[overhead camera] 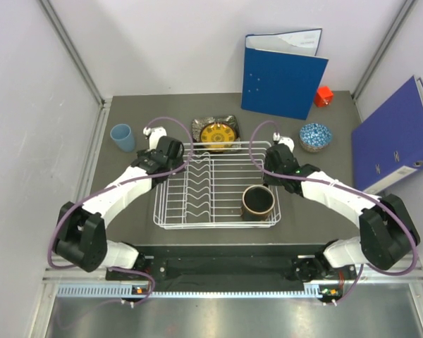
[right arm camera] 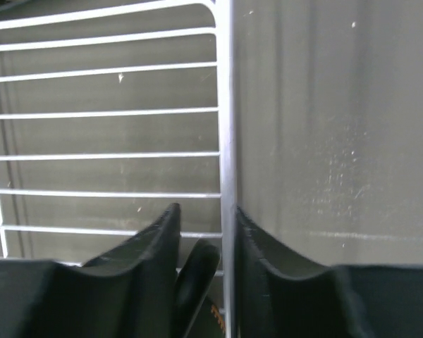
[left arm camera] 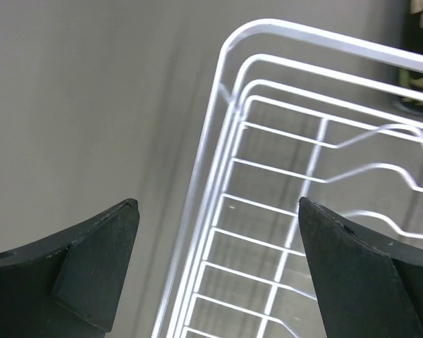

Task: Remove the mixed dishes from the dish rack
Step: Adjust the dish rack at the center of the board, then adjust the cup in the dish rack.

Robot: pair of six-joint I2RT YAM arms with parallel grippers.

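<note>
Brown mug [overhead camera: 258,201] alone inside the dish rack [overhead camera: 197,215].

Inside the white wire dish rack [overhead camera: 215,186], the wavy dividers fill the middle, and the dark brown mug [overhead camera: 258,201] blocks the near right corner. The right pincer [right arm camera: 228,232] straddles the rack's right rim wire. Bare bench [overhead camera: 317,176] lies beyond.

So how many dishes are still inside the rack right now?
1. Only the dark brown mug sits inside the dish rack, at its near right corner. The arms cover the rack's far corners, so something small there could be hidden.
</note>
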